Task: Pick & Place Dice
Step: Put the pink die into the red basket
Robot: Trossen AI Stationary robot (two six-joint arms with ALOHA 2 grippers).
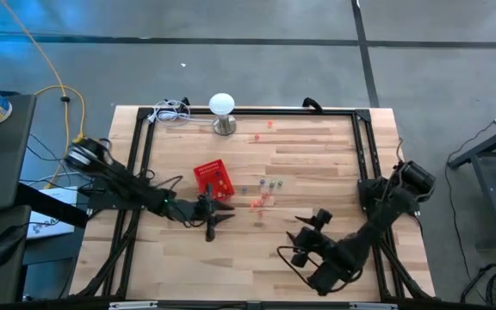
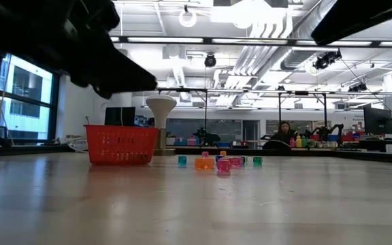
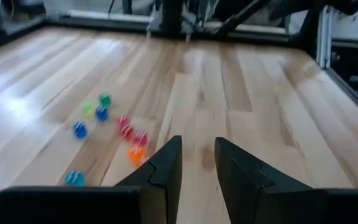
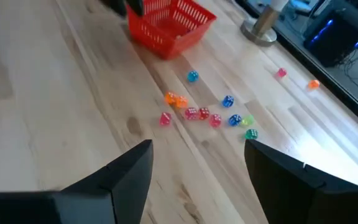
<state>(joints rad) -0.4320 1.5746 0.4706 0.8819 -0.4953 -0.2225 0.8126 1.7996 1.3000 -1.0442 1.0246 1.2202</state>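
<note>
left claw (image 1: 215, 215) narrowly open, empty, dice (image 1: 262, 193) near, right claw (image 1: 297, 244) wide open, empty

The left claw (image 1: 211, 215) hung well above the table near the middle of the surface (image 1: 317, 164), fingers slightly apart (a narrow gap). The right claw (image 1: 300, 245) waited nearer the front, fingers spread wide.
</note>
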